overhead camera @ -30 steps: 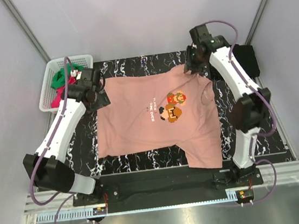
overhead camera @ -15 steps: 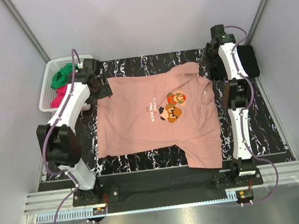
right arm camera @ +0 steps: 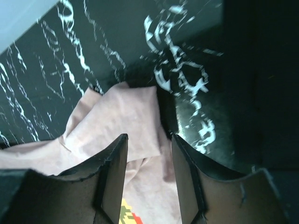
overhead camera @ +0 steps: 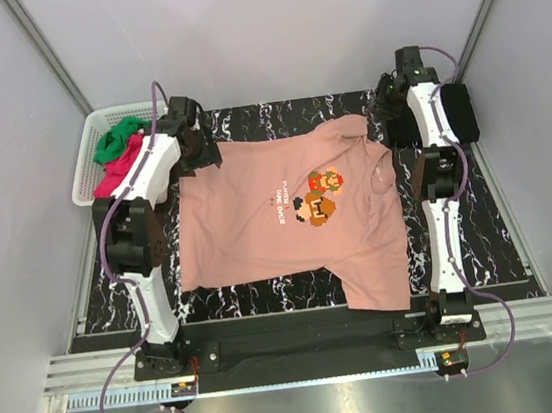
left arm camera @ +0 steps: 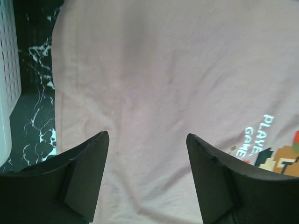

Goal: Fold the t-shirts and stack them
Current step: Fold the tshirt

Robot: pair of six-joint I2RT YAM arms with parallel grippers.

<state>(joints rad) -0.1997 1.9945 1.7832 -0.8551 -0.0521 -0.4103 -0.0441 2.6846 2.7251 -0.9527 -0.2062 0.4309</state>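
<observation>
Salmon-pink t-shirt (overhead camera: 287, 215) lies spread flat; left tool (left arm camera: 147, 136) gapes wide above it, right tool (right arm camera: 148, 136) stands parted and empty over a sleeve (right arm camera: 126, 116), so pinch both edges evenly before folding

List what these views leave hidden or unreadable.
- Pink shirt: white text too small to read in the top view; cut off by the gripper's right finger in the left wrist view.
- Basket: left arm covers part in the top view; green cloth and red cloth are bunched, pieces uncountable.
- Black thing far right: partly behind the right arm in the top view; unidentifiable.
</observation>
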